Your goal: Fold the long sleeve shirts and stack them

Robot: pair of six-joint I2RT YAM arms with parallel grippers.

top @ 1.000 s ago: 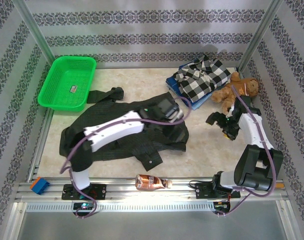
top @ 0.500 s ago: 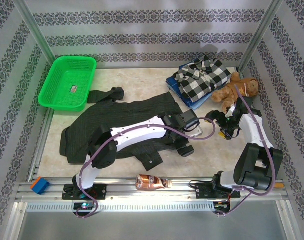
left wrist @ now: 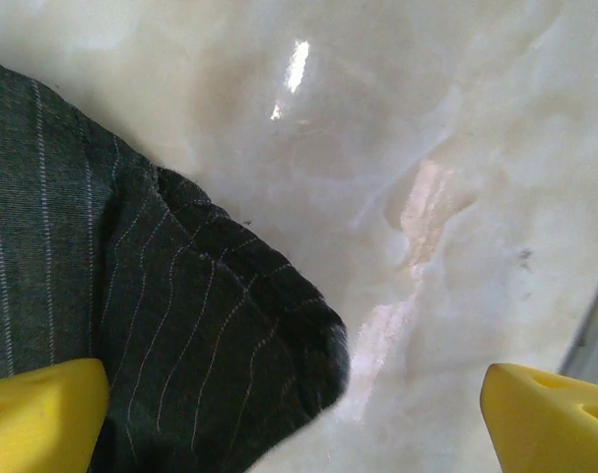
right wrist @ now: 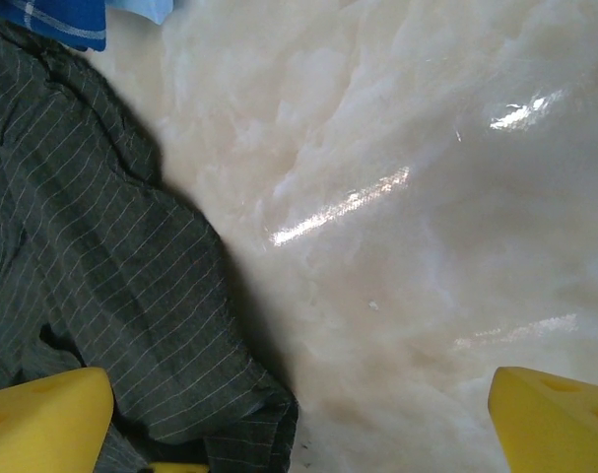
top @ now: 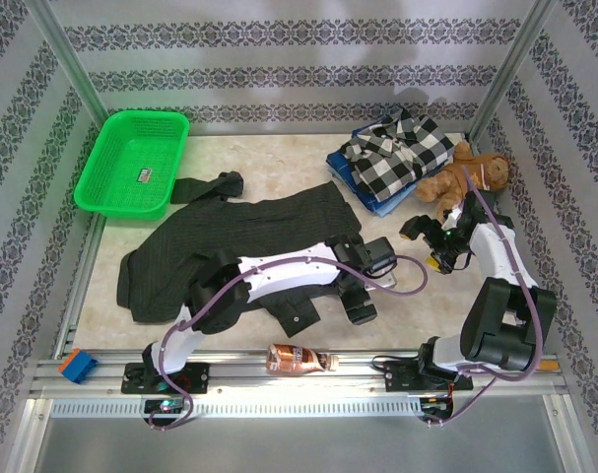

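The dark charcoal pinstriped shirt (top: 230, 232) lies spread over the left and middle of the table. My left gripper (top: 361, 305) hovers open at its near right corner. In the left wrist view that rounded corner of the shirt (left wrist: 151, 325) lies between the yellow fingertips (left wrist: 42, 419), nearer the left one. My right gripper (top: 427, 244) stands open just right of the shirt. In the right wrist view the shirt's edge (right wrist: 101, 296) reaches the left fingertip (right wrist: 42, 424), and marble lies between the jaws. The checked flannel shirt (top: 397, 153) rests on a blue garment (top: 377, 200) at the back right.
A brown teddy bear (top: 466, 177) sits beside the folded pile, close behind my right arm. A green basket (top: 131, 163) stands at the back left. A brown bottle (top: 297, 360) and a blue block (top: 79, 365) lie on the near rail.
My left arm has swung right and toward the near edge, from over the shirt's middle to its right corner. The right gripper has shifted slightly toward the shirt.
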